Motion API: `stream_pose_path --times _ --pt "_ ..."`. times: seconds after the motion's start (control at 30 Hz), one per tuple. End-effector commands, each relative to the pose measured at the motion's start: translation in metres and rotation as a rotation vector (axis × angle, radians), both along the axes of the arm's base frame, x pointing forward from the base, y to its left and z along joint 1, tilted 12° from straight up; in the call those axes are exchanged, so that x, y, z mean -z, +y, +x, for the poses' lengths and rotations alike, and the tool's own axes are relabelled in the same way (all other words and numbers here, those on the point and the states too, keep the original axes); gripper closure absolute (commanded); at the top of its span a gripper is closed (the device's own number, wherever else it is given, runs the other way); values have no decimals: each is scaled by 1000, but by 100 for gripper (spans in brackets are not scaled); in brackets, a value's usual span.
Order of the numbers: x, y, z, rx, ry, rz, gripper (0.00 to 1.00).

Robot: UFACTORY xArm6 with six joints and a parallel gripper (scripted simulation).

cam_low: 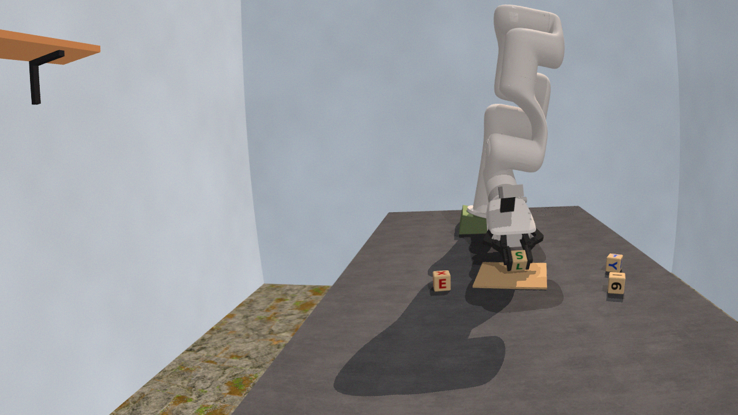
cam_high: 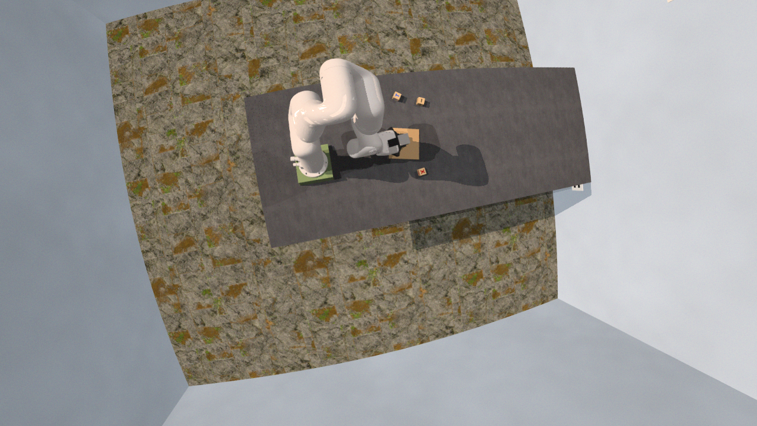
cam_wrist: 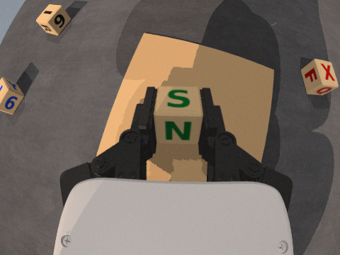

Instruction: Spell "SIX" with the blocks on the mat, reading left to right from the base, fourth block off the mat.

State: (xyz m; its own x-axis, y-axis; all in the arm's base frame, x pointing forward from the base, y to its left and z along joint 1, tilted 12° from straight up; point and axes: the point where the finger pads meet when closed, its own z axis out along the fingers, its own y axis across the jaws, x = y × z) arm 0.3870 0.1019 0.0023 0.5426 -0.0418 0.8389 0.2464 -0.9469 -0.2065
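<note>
S block: clamped between the two black fingers of the pincer, which is closed partway onto the block's left and right side faces. Top face carries a green S, reading upright in the wrist view; the face toward the wrist camera carries a green N. In the exterior view the same block shows S on top and L on the side facing that camera. As a cube it has no long axis; its edges look slightly turned from the mat's edges.

Position: block sits over the tan mat, toward the mat's near-left part as seen from the wrist. In the exterior view its lower edge appears level with the mat surface; whether it is touching or just above cannot be settled from this angle.

Other blocks, all on the dark worktop, off the mat:
- X block, red X on top, right of the mat, well apart from it.
- Block with a black 9 on its side, far left.
- Block with blue characters, left edge, partly cropped.

Top view: arm folds over from its green base plate with the pincer above the mat.
</note>
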Motion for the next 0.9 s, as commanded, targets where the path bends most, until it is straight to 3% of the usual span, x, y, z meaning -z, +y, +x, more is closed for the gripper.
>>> stream_pose_path --times 0.0,0.33,0.77,0.87 --pt "-1 0 1 0 -2 0 73" --pt "-1 0 1 0 -2 0 73" --pt "-1 0 1 0 -2 0 53" --pt "-1 0 1 0 -2 0 53"
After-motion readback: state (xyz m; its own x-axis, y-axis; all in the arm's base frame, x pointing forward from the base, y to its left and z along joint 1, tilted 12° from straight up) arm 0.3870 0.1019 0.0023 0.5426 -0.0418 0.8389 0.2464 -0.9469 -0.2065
